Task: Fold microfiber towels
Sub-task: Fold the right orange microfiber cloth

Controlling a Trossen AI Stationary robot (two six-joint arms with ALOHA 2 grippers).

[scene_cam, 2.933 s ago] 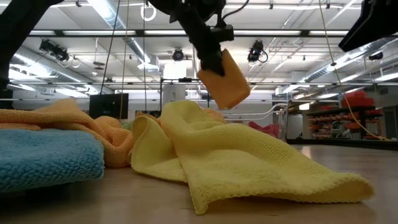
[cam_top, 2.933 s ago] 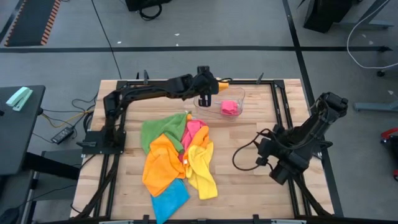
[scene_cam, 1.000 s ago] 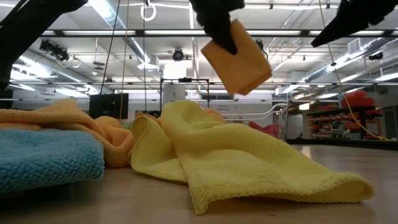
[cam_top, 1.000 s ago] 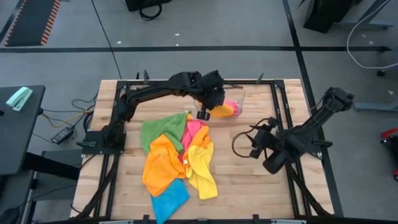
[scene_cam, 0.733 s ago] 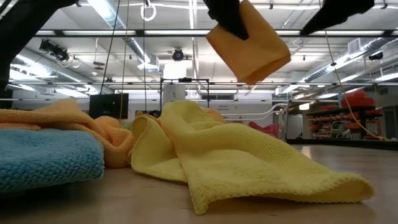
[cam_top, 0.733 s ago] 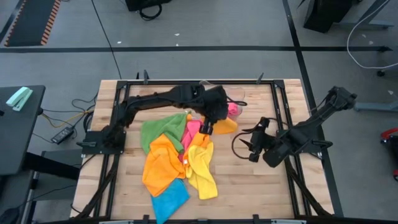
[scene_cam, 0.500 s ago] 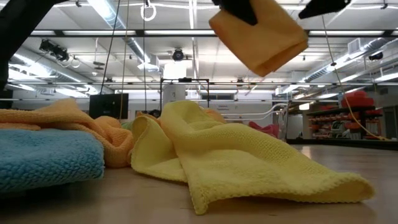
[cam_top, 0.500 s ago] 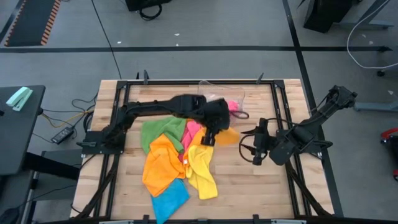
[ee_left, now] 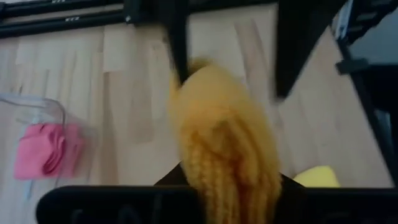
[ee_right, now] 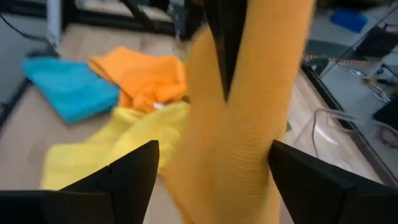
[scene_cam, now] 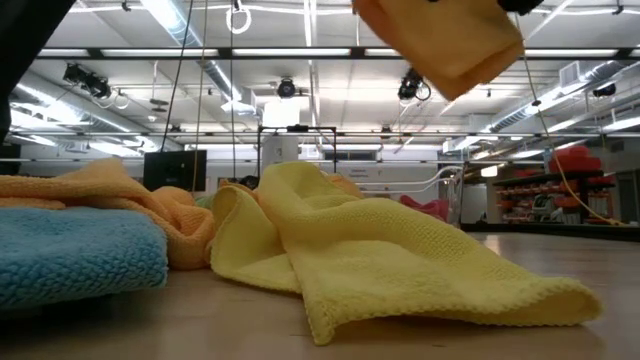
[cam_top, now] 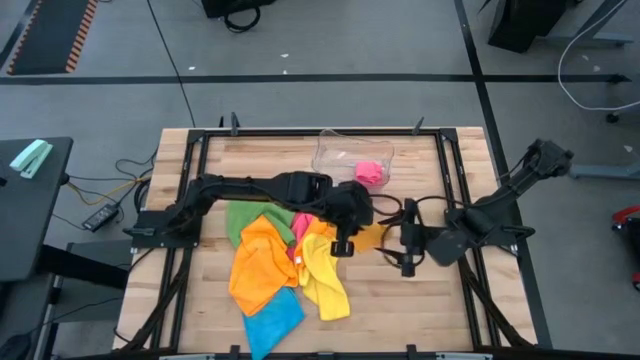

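Observation:
My left gripper (cam_top: 342, 243) is shut on a folded orange-yellow towel (cam_top: 369, 238), held in the air right of the towel pile. The low view shows that towel (scene_cam: 450, 40) high above the table. My right gripper (cam_top: 404, 247) is open; its fingers (ee_right: 124, 177) stand on either side of the towel's free end (ee_right: 239, 137), and I cannot tell whether they touch it. Loose green (cam_top: 250, 213), orange (cam_top: 262, 262), pink (cam_top: 304, 222), yellow (cam_top: 325, 278) and blue (cam_top: 272, 322) towels lie heaped on the table. My left gripper pinches the folded towel's near end (ee_left: 227, 177) between its two fingers, several layers thick. The fingers come slanting down from the table's left. The towel reaches out past the fingertips and hangs clear of the table and the pile.
A clear plastic tray (cam_top: 335, 150) at the far middle holds a folded pink towel (cam_top: 369, 173). A black frame (cam_top: 455, 190) runs along the table's sides. Bare wood (cam_top: 410, 300) lies near the front right.
My left gripper has carried the folded orange-yellow towel from beside the tray toward the table's near edge and right, rolling as it went; the towel stays lifted clear. My right gripper has moved left toward the towel and turned toward it.

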